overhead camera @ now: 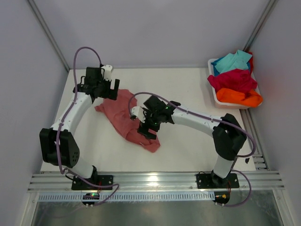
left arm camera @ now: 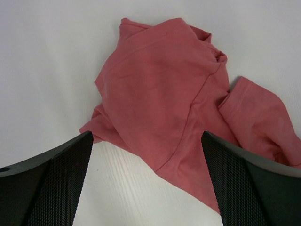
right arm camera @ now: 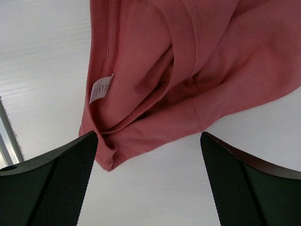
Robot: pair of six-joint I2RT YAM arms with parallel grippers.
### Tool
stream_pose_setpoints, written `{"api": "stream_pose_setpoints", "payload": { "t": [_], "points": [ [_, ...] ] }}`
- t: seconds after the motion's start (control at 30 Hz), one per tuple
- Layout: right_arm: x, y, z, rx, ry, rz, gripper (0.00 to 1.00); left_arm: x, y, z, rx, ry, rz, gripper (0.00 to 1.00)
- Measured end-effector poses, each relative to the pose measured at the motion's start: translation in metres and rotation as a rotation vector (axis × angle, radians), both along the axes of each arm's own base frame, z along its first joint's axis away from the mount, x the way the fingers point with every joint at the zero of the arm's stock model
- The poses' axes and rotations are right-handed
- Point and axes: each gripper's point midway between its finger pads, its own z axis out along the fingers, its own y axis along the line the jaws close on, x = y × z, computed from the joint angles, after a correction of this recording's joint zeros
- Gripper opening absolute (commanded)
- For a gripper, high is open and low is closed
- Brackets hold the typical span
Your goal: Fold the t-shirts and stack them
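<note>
Shirt: the salmon-pink t-shirt [overhead camera: 127, 117] lies crumpled on the table [overhead camera: 188, 141], with its long axis running diagonally from far left to near right.
Left gripper: my left gripper [overhead camera: 109, 90] hovers over the shirt's far-left end, fingers spread wide and empty.
Right gripper: my right gripper [overhead camera: 146, 131] hangs over the near-right end by the white label [right arm camera: 101, 89], also spread and holding nothing.
Reach: each arm looks nearest to its own end.
Surroundings: the white tub [overhead camera: 214, 96] sits well apart at far right, holding the turquoise tee [overhead camera: 233, 61], crimson tee [overhead camera: 233, 79] and orange tee [overhead camera: 240, 96]. Nothing blocks me.
</note>
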Motion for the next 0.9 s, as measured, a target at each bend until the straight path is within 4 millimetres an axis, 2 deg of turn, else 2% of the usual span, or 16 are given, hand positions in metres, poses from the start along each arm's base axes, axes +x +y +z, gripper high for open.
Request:
{"api": "stream_pose_setpoints", "payload": {
  "t": [0.1, 0.23, 0.53, 0.9],
  "points": [
    [0.006, 0.015, -0.004, -0.007, -0.026, 0.008, 0.93, 0.005, 0.017, -0.01, -0.034, 0.031, 0.045, 0.99],
    [-0.003, 0.037, -0.01, -0.008, -0.034, 0.056, 0.93, 0.005, 0.033, -0.018, -0.055, 0.055, 0.086, 0.99],
    [-0.027, 0.073, -0.014, -0.002, -0.034, 0.125, 0.93, 0.0, 0.028, -0.026, -0.087, 0.078, 0.061, 0.99],
    [-0.02, 0.116, 0.002, 0.06, -0.06, 0.128, 0.94, -0.01, 0.024, -0.044, -0.108, 0.122, 0.045, 0.99]
  ]
}}
